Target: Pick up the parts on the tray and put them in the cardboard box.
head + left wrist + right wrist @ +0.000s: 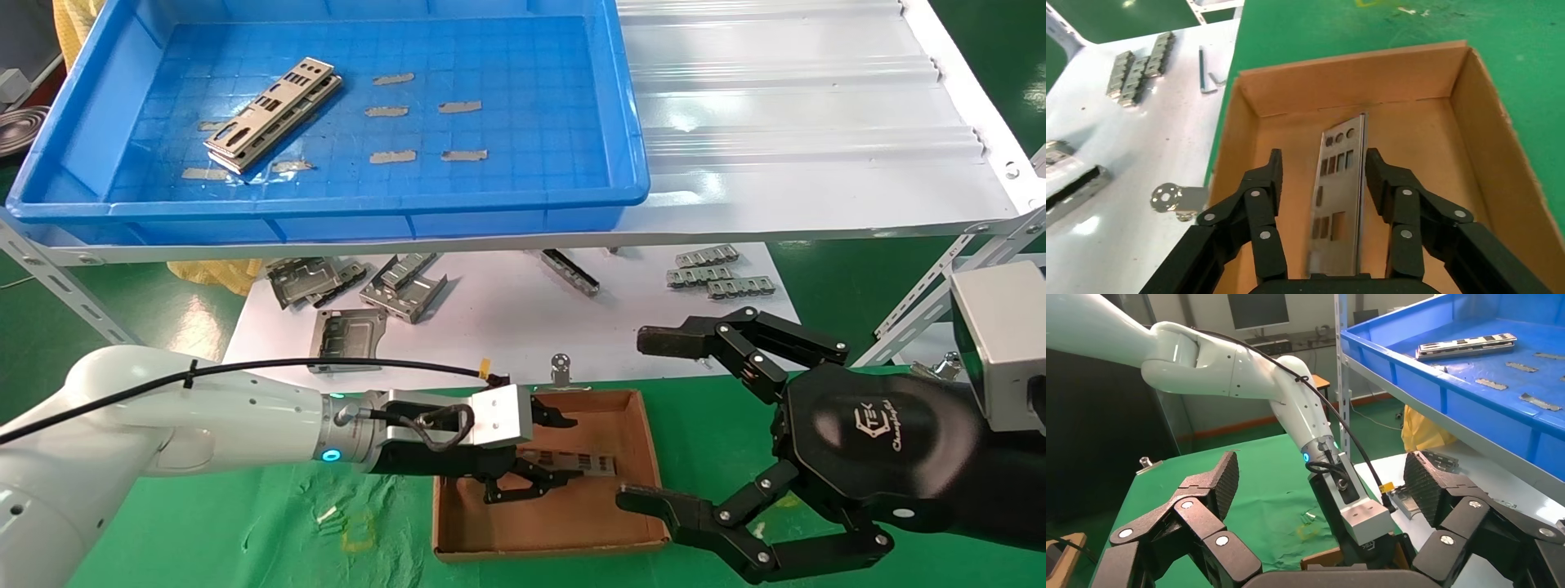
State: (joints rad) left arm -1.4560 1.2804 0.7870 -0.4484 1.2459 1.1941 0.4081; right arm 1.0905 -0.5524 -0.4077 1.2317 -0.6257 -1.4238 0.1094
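Now silver punched part (1338,202) lies in cardboard box (1474,147)

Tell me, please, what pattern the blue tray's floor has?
A square grid pattern on the large blue plastic tray, clearest in the head view.

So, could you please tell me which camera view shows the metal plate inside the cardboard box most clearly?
The left wrist view: the metal plate lies on the cardboard box floor between the open left gripper fingers, cut-outs plainly visible. The head view shows only a sliver of it past the gripper. The right wrist view doesn't show it.
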